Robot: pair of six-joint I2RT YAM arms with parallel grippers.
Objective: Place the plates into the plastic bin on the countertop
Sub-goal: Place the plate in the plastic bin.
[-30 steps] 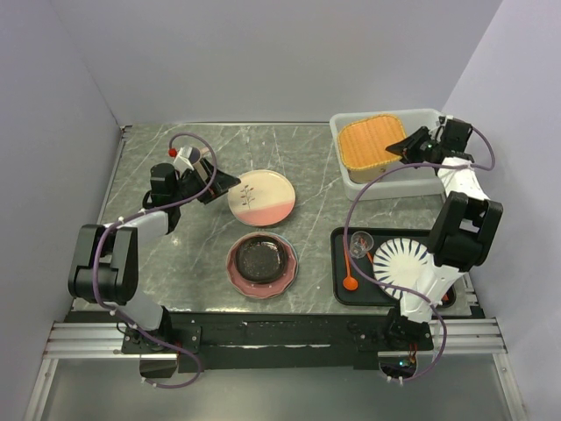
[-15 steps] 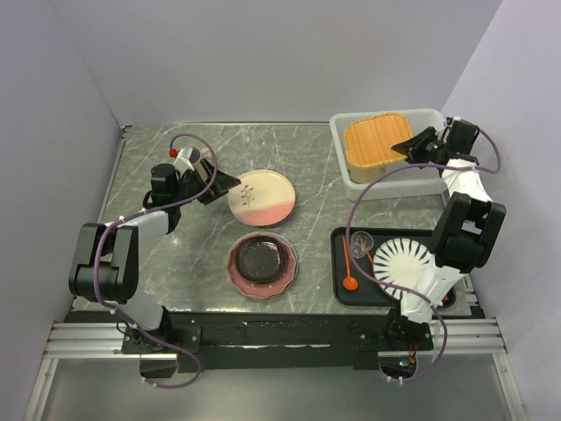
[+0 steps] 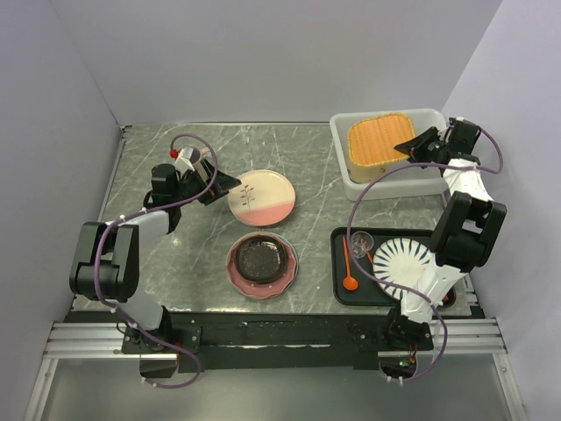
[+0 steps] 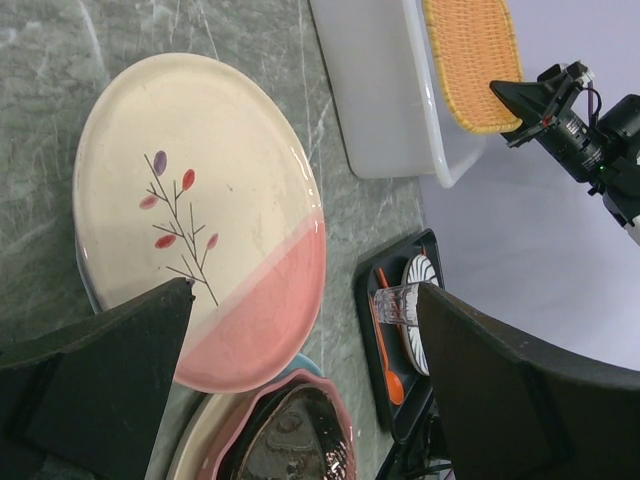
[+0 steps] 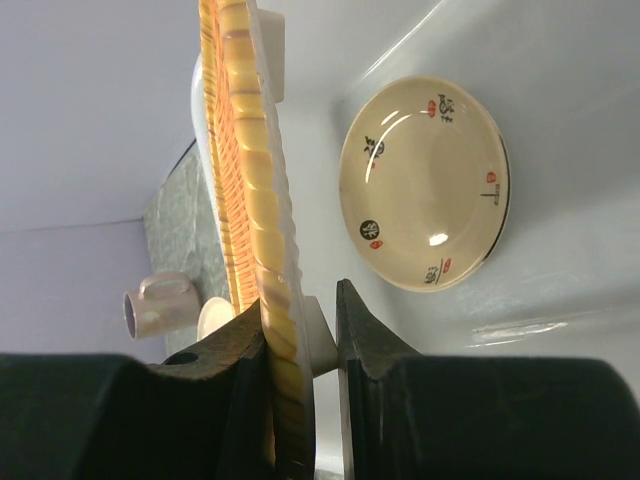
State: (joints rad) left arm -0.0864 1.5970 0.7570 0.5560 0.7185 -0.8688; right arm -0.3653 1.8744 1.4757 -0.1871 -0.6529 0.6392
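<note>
Marble countertop (image 3: 175, 158), bin (image 3: 386, 188) far right. Right gripper (image 3: 407, 147) pinches the orange plate (image 3: 379, 140) by its rim, over the bin. I'd lower it level onto the cream plate (image 5: 425, 185), then release. Left gripper (image 3: 230, 184) is wide open and empty, beside the floral plate (image 3: 261, 197).

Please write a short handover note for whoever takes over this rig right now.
Left tool: open, at the floral plate on the countertop, gripping nothing.
Right tool: shut on the orange plate at its rim, holding it over the plastic bin.
Done: small cream plate lies in the bin.
To do: release the orange plate, then bin the floral plate and the black speckled plate stacked on a pink plate.
</note>
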